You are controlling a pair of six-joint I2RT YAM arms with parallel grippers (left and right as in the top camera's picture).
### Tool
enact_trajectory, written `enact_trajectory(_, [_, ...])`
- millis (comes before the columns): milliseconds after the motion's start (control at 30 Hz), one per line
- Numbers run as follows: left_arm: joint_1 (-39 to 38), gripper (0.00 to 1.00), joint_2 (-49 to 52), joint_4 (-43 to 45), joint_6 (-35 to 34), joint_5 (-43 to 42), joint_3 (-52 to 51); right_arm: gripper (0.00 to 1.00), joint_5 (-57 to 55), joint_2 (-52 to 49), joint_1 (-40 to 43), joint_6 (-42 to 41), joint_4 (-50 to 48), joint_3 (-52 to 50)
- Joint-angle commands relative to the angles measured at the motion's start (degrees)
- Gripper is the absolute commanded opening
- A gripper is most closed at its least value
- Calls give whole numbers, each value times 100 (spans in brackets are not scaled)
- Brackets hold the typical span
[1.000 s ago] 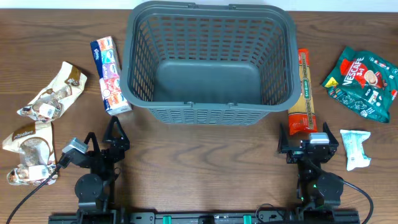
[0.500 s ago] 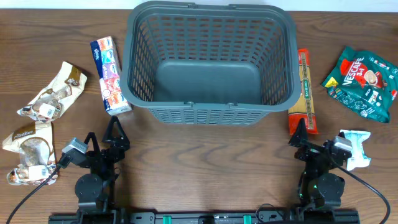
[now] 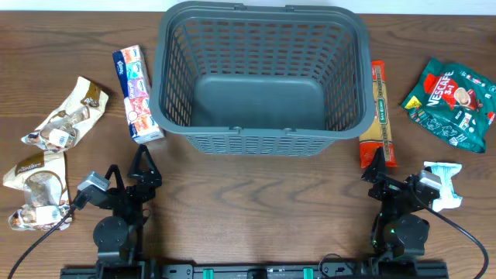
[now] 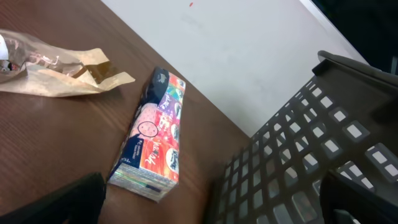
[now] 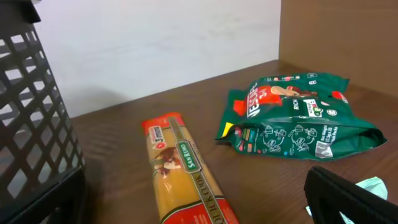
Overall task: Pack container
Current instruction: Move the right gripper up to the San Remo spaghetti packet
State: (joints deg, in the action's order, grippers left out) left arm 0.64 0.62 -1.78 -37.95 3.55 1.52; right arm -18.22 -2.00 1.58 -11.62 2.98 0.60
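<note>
The container, a large dark grey slotted basket (image 3: pixel 263 142), stands at the back middle of the table with nothing in it; its wall also shows in the left wrist view (image 4: pixel 292 149) and the right wrist view (image 5: pixel 31 106). My left gripper (image 3: pixel 126 172) is open and empty near the front left, in front of a colourful tissue pack (image 3: pixel 137 94) (image 4: pixel 152 140). My right gripper (image 3: pixel 397 177) is open and empty near the front right, just in front of a long orange pasta packet (image 3: pixel 378 112) (image 5: pixel 186 174).
Two beige snack bags (image 3: pixel 66 116) (image 3: pixel 35 190) lie at the far left. A green Nescafe bag (image 3: pixel 452 101) (image 5: pixel 298 118) lies at the back right. A small white-and-teal packet (image 3: pixel 442 184) lies beside my right gripper.
My right gripper has turned to the right, away from the pasta packet's near end and toward the white-and-teal packet. The left arm has not moved.
</note>
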Motion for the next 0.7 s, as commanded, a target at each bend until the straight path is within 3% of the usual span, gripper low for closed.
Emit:
enact_trajectory(0, [-17,99,-39,-199,-50,50,-129,99,-79,-149,4,-101,114,98])
enact_trajectory(233, [-17,99,-39,-199,-50,52,-129,99,-42,-1300,9,-103,208,1071])
enact_trajectory(400, [-17,99,-39,-199,-50,52,-129,99,-42,-2761,166,-44,365,2522])
enact_trajectory(667, [-17,99,-39,-199,-50,52,-129,99,-20,-4795,741,55,2756,6076])
